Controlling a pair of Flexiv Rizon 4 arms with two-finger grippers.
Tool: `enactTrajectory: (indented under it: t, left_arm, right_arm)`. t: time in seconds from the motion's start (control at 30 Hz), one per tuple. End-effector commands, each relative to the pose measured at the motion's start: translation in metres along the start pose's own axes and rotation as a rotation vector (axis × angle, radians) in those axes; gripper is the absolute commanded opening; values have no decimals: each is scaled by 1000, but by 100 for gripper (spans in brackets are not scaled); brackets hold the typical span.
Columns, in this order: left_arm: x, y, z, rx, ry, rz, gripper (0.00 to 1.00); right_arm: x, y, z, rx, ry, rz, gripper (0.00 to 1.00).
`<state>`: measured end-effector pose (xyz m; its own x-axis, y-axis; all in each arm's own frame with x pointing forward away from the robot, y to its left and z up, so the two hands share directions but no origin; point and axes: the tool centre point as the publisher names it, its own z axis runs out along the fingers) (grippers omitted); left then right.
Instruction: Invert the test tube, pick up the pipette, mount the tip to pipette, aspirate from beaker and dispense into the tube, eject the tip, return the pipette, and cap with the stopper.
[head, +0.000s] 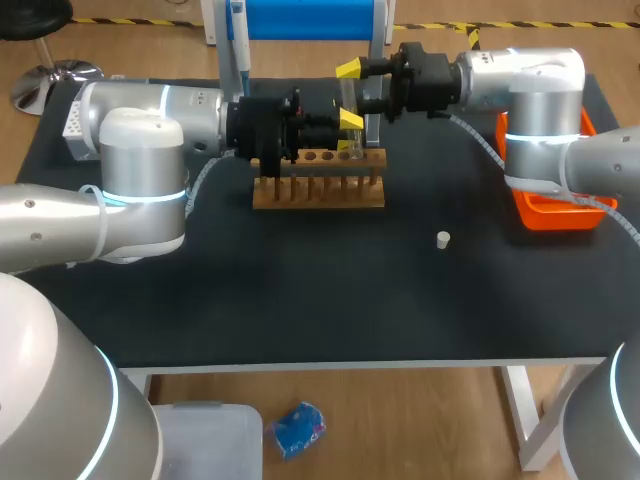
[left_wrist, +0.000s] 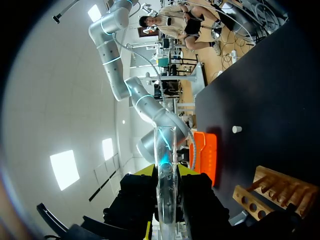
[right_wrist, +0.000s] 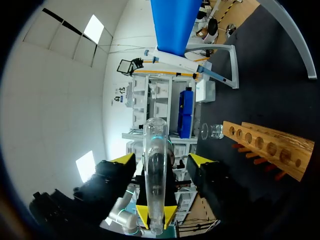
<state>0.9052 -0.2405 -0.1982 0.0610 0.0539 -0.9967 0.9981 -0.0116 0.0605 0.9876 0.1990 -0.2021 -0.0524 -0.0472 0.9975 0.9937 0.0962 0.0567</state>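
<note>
The left gripper (left_wrist: 165, 175) is clamped tight on the test tube (left_wrist: 165, 145), holding it above the wooden rack (head: 318, 188) near the table's (head: 300, 300) far edge. The right gripper (right_wrist: 162, 161) stands spread wide, one finger either side of the tube.

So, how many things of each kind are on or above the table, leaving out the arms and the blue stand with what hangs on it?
test tube: 1
wooden rack: 1
beaker: 1
white stopper: 1
orange tray: 1
white tip box: 1
Total: 6
</note>
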Motion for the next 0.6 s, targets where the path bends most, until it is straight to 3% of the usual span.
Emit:
enactTrajectory:
  t: [0.03, 0.2, 0.37, 0.5, 0.6]
  left_arm:
    - [0, 1, 0, 4, 2, 0, 0]
    - [0, 1, 0, 4, 2, 0, 0]
    - [0, 1, 0, 4, 2, 0, 0]
    - [0, 1, 0, 4, 2, 0, 0]
    - [0, 1, 0, 4, 2, 0, 0]
  right_arm:
    - [0, 0, 0, 1, -2, -1, 100]
    - [0, 0, 0, 1, -2, -1, 100]
    - [5, -9, -14, 7, -75, -374, 100]
    - [0, -16, -36, 18, -112, -545, 100]
    - [-6, -21, -55, 9, -189, -701, 100]
